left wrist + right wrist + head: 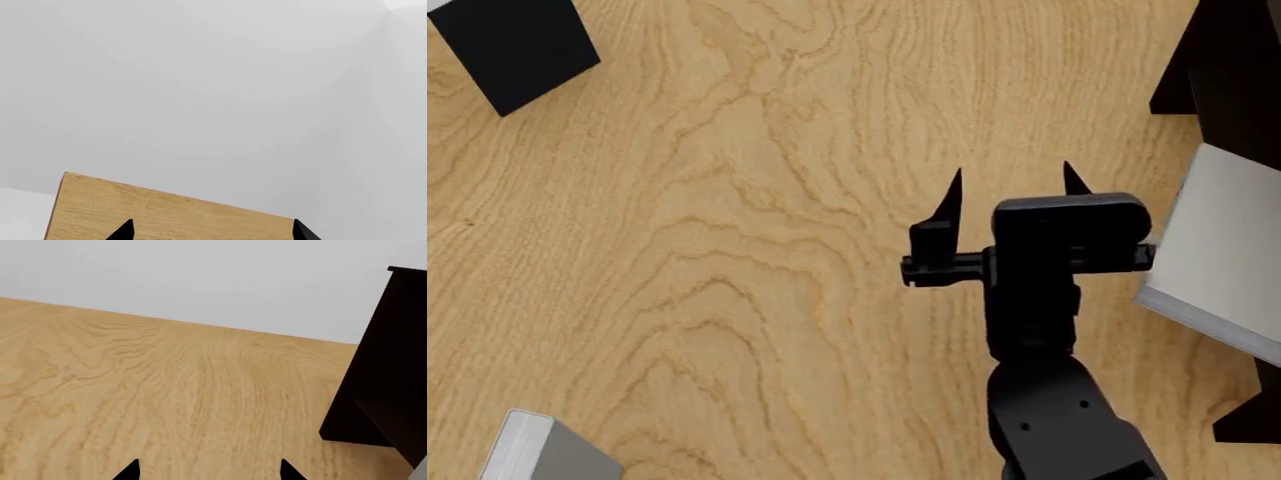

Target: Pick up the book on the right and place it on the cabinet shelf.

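Left gripper point(212, 231) shows only two spread tips over the table point(761, 200). Right gripper point(1012, 190) is open and empty; the book point(1221, 260) lies just to its right, probably long axis pointing away, on the cabinet.

I take the table point(734, 200) as reference. On it, the black book point(514, 45) sits at its far left, a second book point(547, 452) at near left. The book point(1228, 260) lies at right, resting on the cabinet point(1228, 70). My right gripper point(1012, 182) hangs left of the book.
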Tool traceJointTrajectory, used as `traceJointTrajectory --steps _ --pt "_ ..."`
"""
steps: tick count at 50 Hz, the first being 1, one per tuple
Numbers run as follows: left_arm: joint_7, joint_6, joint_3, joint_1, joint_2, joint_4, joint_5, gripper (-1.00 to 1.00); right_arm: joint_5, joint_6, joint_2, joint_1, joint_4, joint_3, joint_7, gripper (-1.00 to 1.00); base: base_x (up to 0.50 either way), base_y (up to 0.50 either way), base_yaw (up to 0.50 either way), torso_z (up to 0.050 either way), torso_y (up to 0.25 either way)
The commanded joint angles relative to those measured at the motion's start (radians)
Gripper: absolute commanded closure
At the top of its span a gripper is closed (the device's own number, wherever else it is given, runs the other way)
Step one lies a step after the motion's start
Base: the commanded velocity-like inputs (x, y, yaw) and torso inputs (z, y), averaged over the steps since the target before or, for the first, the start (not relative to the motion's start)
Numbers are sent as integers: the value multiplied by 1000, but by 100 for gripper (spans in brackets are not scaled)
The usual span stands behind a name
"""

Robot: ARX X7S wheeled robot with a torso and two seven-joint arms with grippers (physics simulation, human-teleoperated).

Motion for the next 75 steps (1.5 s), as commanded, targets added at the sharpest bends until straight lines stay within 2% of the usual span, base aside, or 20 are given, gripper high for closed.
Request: traceJointTrajectory --steps 1,11,18,42,51,62,75 --pt "3 -3 1 -7 -3 -9 1 -100 -8 -6 -22 7 34 0 -19 -100 0 0 0 0 0" --pt "4 -5 0 -6 -5 -10 -2 -100 6 -69 -132 35 269 37 -141 -100 0 0 0 0 0" --pt "-2 -12 0 -6 -5 -3 3 -100 -53 -49 -141 28 277 116 -161 -100 0 0 0 0 0" --pt "8 -5 0 -7 -5 -12 -4 -100 -537 26 -169 -13 277 687 -256 -100 0 0 0 0 0" --pt "11 -5 1 -10 -4 -17 -3 -100 -685 42 -176 -20 277 856 -279 -100 0 0 0 0 0" --pt "5 -6 1 -6 -2 -11 3 -100 -789 52 -180 -28 277 978 -296 -100 0 0 0 0 0" --pt "-5 -15 9 -10 -1 -6 17 -100 -839 57 -171 -34 277 1051 -297 -100 0 0 -1 0 -1"
